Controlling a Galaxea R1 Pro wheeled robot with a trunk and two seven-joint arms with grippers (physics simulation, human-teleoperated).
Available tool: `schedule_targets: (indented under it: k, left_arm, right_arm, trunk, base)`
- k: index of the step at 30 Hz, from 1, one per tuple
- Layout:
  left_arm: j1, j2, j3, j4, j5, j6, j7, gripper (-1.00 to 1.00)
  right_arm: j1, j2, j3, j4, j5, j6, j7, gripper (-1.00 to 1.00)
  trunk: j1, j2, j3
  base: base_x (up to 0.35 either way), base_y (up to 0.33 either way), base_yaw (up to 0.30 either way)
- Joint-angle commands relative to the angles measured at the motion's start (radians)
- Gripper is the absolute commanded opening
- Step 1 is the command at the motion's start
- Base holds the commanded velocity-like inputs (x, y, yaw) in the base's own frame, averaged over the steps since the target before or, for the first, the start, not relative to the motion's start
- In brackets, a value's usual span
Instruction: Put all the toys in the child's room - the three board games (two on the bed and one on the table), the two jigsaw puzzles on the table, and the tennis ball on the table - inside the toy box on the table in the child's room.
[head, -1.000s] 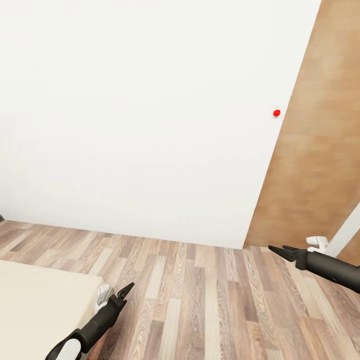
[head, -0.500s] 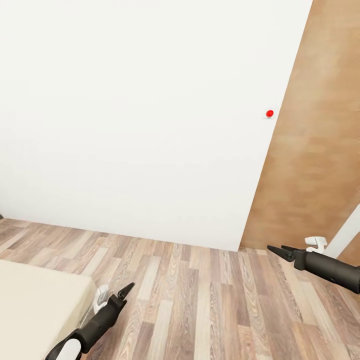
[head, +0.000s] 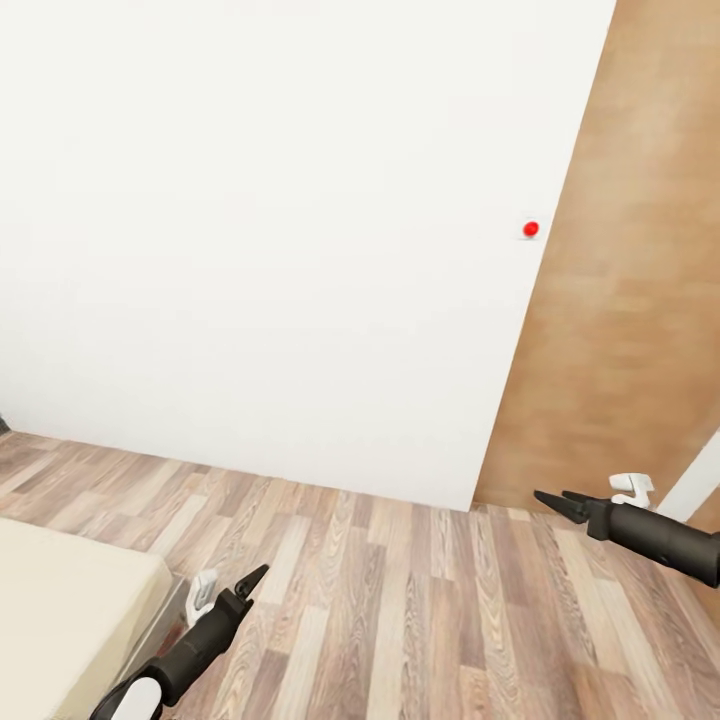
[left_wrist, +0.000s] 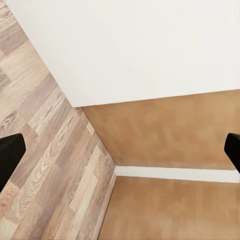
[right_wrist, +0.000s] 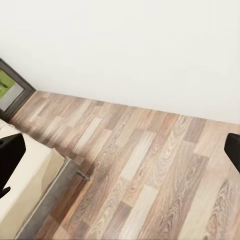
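Bed corner shows beside plank floor; no legible writing.

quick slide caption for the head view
Both grippers, left and right, hang empty over wood-plank floor, bed corner at left.

bed left (floor beside), wall ahead.

The low bed with beige mattress on a dark grey frame is cut off by the near-left edge of the head view. The black left gripper's fingers show as tips at the left wrist view's edges. Something dark-framed, partly green, is cropped in the right wrist view; what it is can't be told.
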Motion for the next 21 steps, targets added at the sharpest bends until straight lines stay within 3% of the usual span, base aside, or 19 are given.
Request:
schedule_targets:
  k: [1, 21]
  left_arm:
    - [-0.001, 0.0, 0.002, 0.0, 0.008, 0.009, -0.001, 1.0]
    - [-0.001, -0.002, 0.003, 0.0, 0.01, 0.009, -0.001, 1.0]
  right_arm:
    - [-0.001, 0.0, -0.001, 0.0, -0.001, 0.006, 0.002, 1.0]
    - [-0.002, 0.002, 0.038, 0.0, -0.001, 0.004, -0.002, 1.0]
  trunk:
    - [0.001, -0.002, -0.002]
    - [0.001, -0.002, -0.002]
  base:
    - [0.063, -0.152, 0.191]
    - [0.018, -0.043, 0.256]
